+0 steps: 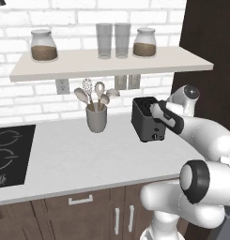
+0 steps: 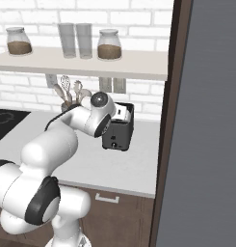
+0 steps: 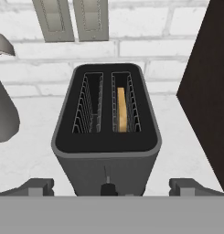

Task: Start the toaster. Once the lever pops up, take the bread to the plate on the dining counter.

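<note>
1. Hand view looks down on the toaster (image 3: 105, 137), the landmark for this note: two slots on top, with the bread (image 3: 122, 109) standing on edge in the right-hand slot as this view has it, sunk so that just its upper edge shows between the wire guides. The other slot is empty.

2. Gripper (image 3: 111, 187): its two dark finger tips stand far apart at the bottom of the hand view, one to each side of the toaster's front face, with nothing between them. The pincer is wide and holds nothing.

3. A small dark tab sits low on the toaster's front, midway between the finger tips; I take it to be the lever, though it is too small to be sure, and I cannot tell whether it is up or pressed down.

4. In the left base view the hand hangs just in front of the toaster, which stands on the white worktop (image 1: 88, 154) with a grey utensil cup (image 1: 96, 118) beside it and the dark hob (image 1: 11, 154) further off on that same side.

5. Progress, as I judge it: early. The toaster looks not yet started. Left to do: press the lever, wait for it to pop up, lift the bread out, and carry it to the plate on the dining counter.
</note>
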{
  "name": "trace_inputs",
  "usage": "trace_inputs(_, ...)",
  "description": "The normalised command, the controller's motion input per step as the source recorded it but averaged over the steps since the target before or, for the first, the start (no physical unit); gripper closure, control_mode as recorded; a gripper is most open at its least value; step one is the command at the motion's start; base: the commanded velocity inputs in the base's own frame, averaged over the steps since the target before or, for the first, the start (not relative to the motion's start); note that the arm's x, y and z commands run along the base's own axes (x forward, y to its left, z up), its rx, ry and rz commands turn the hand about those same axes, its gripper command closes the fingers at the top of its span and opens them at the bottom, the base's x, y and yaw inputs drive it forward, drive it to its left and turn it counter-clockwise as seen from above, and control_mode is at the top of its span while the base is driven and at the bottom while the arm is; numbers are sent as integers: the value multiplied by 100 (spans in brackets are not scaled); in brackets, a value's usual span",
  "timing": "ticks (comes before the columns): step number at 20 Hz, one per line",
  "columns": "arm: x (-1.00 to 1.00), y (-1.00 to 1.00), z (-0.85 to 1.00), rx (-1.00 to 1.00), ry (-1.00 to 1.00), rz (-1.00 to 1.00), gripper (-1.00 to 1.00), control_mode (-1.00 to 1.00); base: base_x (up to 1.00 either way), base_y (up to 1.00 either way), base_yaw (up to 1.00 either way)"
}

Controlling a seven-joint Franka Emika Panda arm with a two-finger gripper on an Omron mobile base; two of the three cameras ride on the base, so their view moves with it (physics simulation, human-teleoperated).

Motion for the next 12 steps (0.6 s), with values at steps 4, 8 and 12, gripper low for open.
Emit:
trace_inputs(4,0,0,0,0,0,0,-100,-100,0,0,0)
trace_inputs(8,0,0,0,0,0,0,-100,-100,0,0,0)
trace_inputs(12,0,0,-1,0,0,0,-100,-100,0,0,0)
